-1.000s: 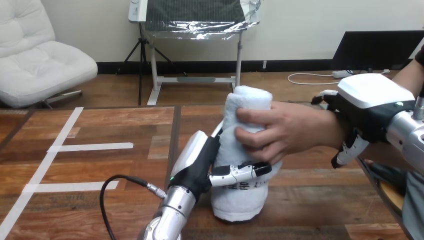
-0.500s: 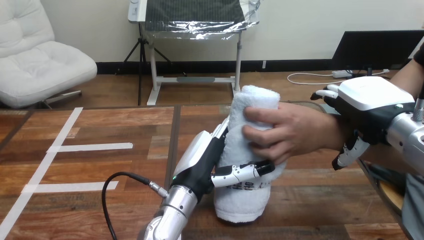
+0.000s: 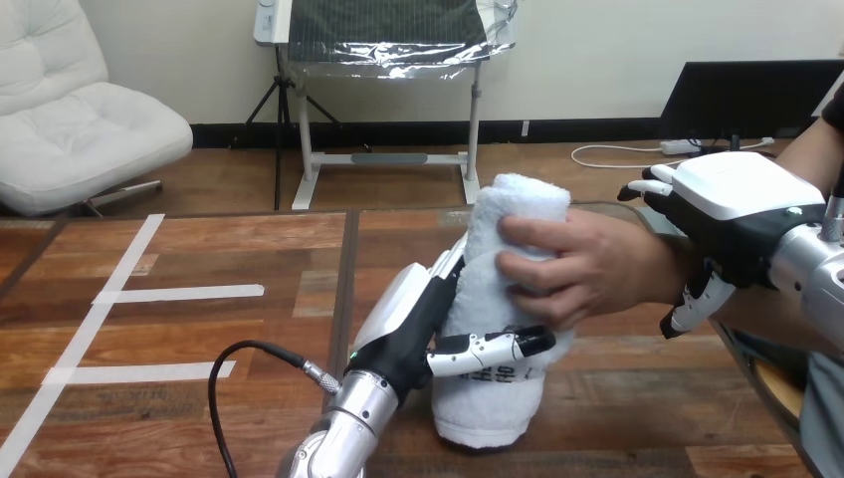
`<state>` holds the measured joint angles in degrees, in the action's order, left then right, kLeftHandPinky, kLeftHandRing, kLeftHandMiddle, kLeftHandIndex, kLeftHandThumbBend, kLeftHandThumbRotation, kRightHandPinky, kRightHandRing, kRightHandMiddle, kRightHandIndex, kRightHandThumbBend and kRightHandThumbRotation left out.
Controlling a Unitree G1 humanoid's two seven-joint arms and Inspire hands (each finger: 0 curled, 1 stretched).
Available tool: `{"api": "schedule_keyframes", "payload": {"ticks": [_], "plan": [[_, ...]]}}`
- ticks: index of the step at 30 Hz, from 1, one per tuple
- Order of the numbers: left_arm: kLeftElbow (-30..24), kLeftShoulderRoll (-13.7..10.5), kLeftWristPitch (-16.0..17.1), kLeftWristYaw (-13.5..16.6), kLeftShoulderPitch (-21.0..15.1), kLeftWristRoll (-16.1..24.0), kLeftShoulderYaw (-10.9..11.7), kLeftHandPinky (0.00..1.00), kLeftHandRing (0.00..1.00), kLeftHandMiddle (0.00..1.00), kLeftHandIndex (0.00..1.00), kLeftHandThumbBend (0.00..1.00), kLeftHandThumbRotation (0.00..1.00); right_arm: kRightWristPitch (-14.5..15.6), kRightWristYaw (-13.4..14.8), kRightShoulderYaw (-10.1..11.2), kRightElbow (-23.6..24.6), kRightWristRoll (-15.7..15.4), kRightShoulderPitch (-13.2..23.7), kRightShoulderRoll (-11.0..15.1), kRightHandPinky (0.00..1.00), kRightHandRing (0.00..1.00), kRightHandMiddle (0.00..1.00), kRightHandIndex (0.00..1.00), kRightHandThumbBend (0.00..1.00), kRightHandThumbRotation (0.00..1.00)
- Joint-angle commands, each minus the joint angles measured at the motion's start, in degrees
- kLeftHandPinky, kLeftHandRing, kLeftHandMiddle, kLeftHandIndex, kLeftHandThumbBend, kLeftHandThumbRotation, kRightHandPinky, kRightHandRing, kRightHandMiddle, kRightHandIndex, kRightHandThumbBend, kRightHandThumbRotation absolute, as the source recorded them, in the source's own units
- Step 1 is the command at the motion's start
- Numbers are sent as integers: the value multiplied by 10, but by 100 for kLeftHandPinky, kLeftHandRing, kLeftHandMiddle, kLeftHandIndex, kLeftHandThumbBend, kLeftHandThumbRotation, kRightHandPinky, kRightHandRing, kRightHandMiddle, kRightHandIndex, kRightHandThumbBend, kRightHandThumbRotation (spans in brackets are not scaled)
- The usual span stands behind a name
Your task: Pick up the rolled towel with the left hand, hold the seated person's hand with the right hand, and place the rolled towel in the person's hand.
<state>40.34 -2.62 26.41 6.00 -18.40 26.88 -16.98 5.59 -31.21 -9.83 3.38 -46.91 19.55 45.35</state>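
A white rolled towel (image 3: 503,398) stands nearly upright, leaning a little to the right, over the wooden table (image 3: 249,329). My left hand (image 3: 418,319) is shut on its lower half, thumb across the front. The person's hand (image 3: 582,264) comes in from the right and wraps its fingers round the towel's upper half. My right hand (image 3: 732,204) sits over the person's wrist, fingers held open above it and thumb hanging below.
White tape strips (image 3: 174,293) mark the table's left part. A dark seam (image 3: 343,289) runs down the table's middle. A black cable (image 3: 239,358) loops by my left forearm. The table's right edge (image 3: 741,354) lies under the person's forearm.
The towel, my left hand and the person's hand have drifted a little to the right together. My right hand has stayed on the wrist.
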Motion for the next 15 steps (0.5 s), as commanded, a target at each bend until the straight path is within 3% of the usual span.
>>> {"api": "schedule_keyframes", "payload": {"ticks": [1,12,15], "plan": [[-18,-5,4,-6,-25,0,-9,100,100,100,100,100,70,5,10,16,7,6,32,2,92,99,100,92,85,7],[-26,-9,5,-12,-15,-7,-6,100,100,100,100,100,69,5,15,25,24,17,20,4,92,98,99,91,85,4],[-21,-8,24,-11,-10,-18,-1,100,100,100,100,100,69,6,18,33,40,22,10,6,91,97,99,91,85,4]]}}
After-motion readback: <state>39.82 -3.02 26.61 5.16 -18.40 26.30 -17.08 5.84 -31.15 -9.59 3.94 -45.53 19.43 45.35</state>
